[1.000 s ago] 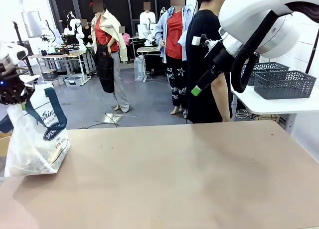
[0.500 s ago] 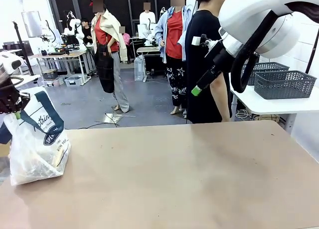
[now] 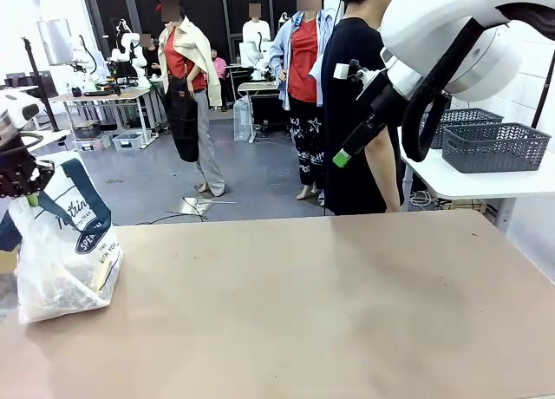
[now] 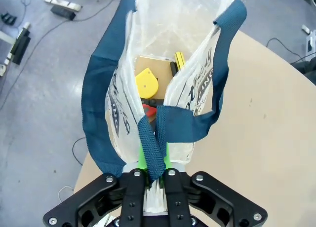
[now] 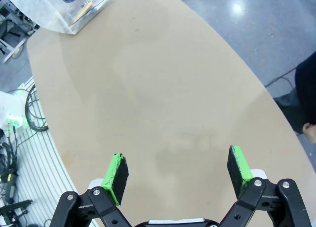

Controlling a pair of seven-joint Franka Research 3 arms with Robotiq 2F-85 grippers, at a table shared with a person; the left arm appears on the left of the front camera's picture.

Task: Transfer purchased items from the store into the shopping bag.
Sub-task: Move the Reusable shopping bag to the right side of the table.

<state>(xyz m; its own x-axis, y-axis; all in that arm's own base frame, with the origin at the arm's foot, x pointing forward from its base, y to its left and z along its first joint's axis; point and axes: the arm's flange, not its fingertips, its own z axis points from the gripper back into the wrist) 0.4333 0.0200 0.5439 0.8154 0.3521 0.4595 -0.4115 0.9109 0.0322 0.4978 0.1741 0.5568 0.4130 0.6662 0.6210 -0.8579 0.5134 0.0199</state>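
Observation:
The shopping bag (image 3: 65, 243), whitish plastic with navy straps and dark print, stands at the table's left edge. My left gripper (image 3: 30, 195) is at its top, shut on a navy strap handle (image 4: 150, 153) pinched between the green pads. In the left wrist view the shopping bag (image 4: 168, 54) gapes open, showing a yellow item (image 4: 147, 83), a brown box and something red inside. My right gripper (image 5: 177, 170) hangs open and holds nothing, high over the bare table; one of its fingers (image 3: 355, 139) shows at the upper right in the front view. A corner of the bag (image 5: 69, 7) shows far off.
The tan table (image 3: 303, 304) spreads wide to the right of the bag. A person in black (image 3: 355, 61) stands at the far edge. Dark grey lattice baskets (image 3: 494, 147) sit on a white side table at the right.
My left gripper has sunk a little with the strap, and the bag's top and handle have slumped. The right arm has not moved.

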